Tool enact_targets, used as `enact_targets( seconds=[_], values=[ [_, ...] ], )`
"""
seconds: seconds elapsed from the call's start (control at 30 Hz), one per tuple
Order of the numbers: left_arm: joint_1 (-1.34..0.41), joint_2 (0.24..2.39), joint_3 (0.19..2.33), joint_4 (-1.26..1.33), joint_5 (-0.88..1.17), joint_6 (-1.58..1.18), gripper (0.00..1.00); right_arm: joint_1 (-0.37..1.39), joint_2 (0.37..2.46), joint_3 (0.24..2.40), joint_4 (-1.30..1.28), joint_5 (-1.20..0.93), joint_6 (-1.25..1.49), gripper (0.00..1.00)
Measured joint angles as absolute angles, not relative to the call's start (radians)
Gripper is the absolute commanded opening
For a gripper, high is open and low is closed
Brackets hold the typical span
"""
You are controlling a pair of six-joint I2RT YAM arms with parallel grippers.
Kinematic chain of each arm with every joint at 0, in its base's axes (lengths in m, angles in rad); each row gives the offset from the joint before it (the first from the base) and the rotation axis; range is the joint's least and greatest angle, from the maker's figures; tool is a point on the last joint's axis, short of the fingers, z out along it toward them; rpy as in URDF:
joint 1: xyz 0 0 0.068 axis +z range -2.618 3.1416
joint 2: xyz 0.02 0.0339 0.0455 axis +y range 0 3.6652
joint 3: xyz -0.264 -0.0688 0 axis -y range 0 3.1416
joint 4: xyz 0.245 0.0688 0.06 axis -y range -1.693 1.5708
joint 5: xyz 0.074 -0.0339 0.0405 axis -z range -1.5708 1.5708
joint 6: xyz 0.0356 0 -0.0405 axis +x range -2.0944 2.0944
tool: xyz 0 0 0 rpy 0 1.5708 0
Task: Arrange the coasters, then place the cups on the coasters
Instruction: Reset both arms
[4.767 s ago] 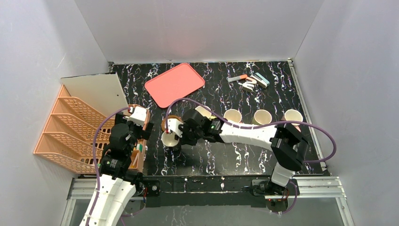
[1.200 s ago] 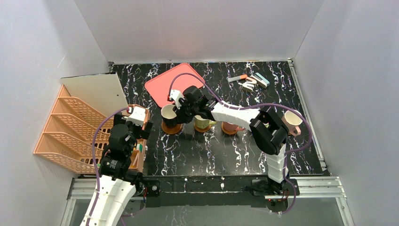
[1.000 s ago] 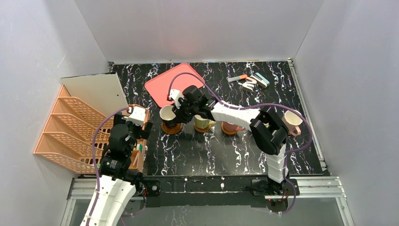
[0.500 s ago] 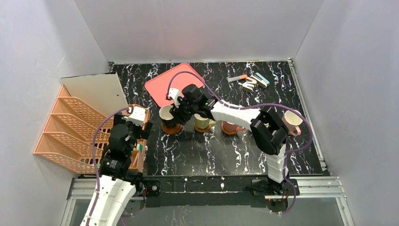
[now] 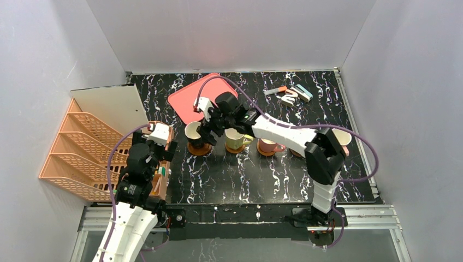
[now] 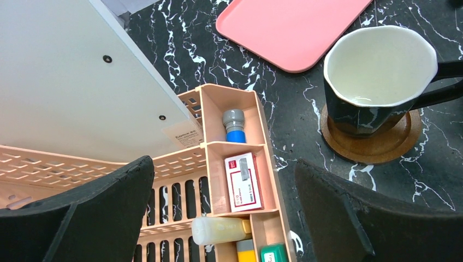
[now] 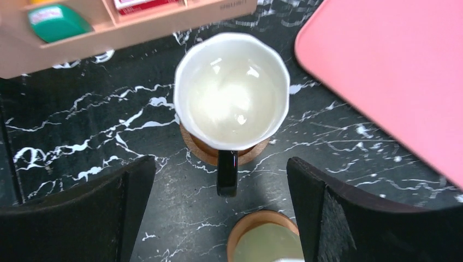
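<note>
Now the right end effector [image 7: 221, 169] hangs over the dark mug [image 7: 232, 106], fingers wide apart and gripping nothing. That mug stands upright on a brown coaster [image 6: 377, 148] at centre-left of the bench [image 5: 245, 174] in the top view, just below the pink tray [image 5: 199, 97]. The left end effector [image 6: 224, 164] is also spread and empty, above the orange organizer [image 6: 217, 185].

Pink tray [image 5: 185, 101] far centre; peach mesh organizer [image 5: 76, 155] left; small clutter [image 5: 290, 94] far right
</note>
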State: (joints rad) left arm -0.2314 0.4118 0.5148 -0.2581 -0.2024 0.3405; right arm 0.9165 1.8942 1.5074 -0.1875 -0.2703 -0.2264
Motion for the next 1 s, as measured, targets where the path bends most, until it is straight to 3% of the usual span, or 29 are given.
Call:
enact_targets(
  seconds=[0.43, 0.77, 1.0],
  values=[
    [-0.231, 0.699, 0.642, -0.303, -0.091, 0.367, 0.98, 0.904, 1.429, 1.335, -0.278, -0.131, -0.317, 0.99],
    [-0.231, 0.51, 0.651, -0.336, 0.047, 0.377, 0.98, 0.851, 0.735, 0.875, -0.313, 0.02, -0.284, 0.99],
    [-0.231, 0.348, 0.63, -0.391, 0.121, 0.386, 0.98, 0.713, 0.274, 0.759, -0.288, 0.023, -0.23, 0.99]
  ],
)
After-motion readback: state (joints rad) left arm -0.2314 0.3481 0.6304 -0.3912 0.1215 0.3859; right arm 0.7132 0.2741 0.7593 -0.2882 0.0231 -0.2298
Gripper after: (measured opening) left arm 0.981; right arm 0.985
